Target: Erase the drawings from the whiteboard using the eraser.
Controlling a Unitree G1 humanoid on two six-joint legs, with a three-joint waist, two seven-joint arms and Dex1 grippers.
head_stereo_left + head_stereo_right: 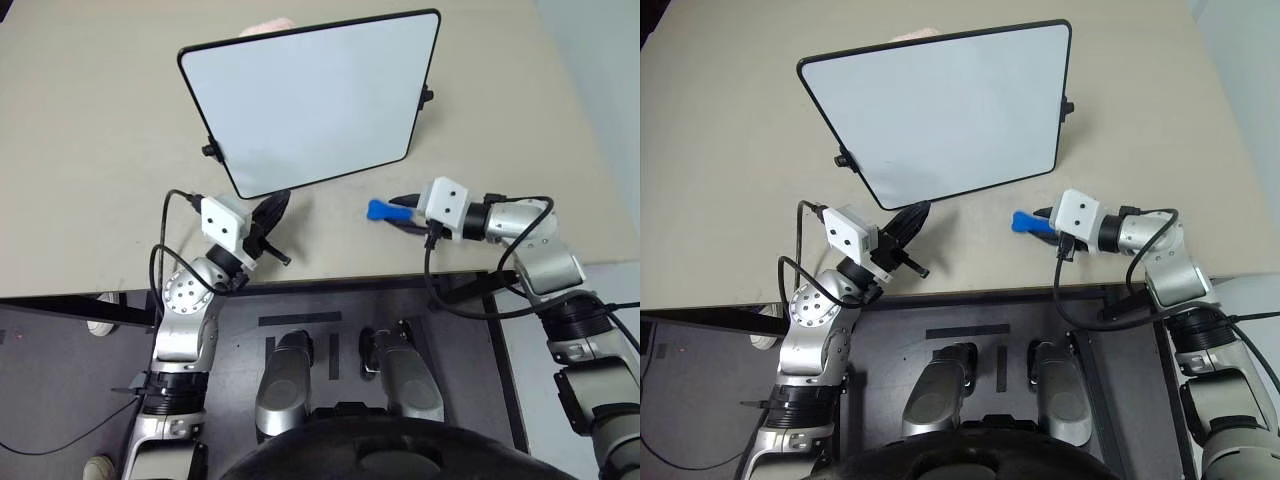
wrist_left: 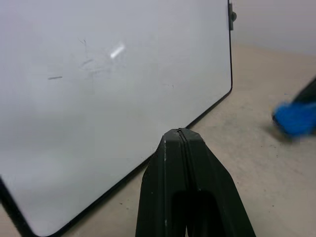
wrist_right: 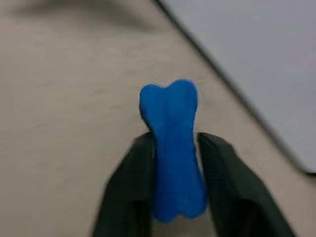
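The right gripper has its two black fingers on either side of the blue eraser, one end poking out past the tips, just above the beige tabletop near the whiteboard's lower right corner. The left gripper is pressed shut, pointing at the lower edge of the whiteboard, which stands tilted on the tabletop, its surface showing faint smudges.
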